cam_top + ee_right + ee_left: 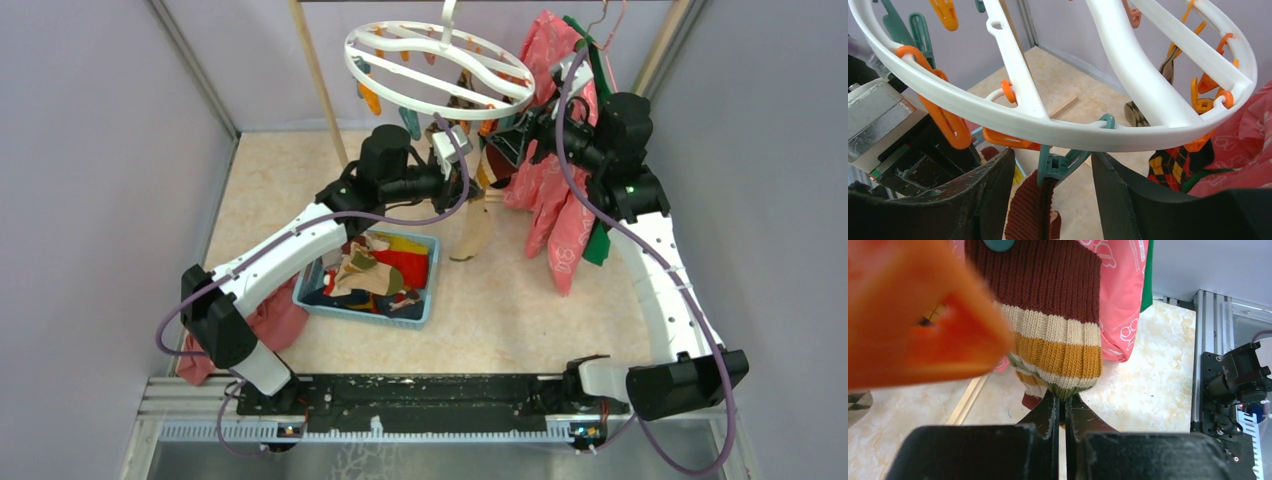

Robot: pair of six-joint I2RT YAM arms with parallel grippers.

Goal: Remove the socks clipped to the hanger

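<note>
Hanger: white ring hanger [440, 65] hung at 12 o'clock of the top view, above the worktop [560, 320]; most of its clips looked bare.
Sock in hand: striped sock [1053, 325], maroon cuff with cream and mustard bands, hung from a teal clip [1058, 165] on the near rim.
Left tool: left tool [1063, 407] was closed to a thin slit, pinching the sock's middle from 6 o'clock.
Right tool: right tool [1053, 195] was part open and held nothing. Its fingers stood either side of the teal clip, just under the ring.
Other socks: argyle sock [1173, 167] hung clipped at 4 o'clock of the right wrist view. More socks lay in the blue basket [362, 309], at 7 o'clock of the hanger.
Nearby: pink garment [560, 190] hung at 3 o'clock of the hanger, close to the right arm.
Step, judged: clip release, with the sock already held from below.
Risk 1: a left pull before the clip opened would stretch the sock and tilt or swing the hanger.
Risk 2: right fingers closing high would pinch the ring, not the clip handles.
Risk 3: blurred orange clip [923, 325] sat right at the left camera and could snag.
Risk 4: thin grip on the middle, so the sock could slip and miss the basket.
</note>
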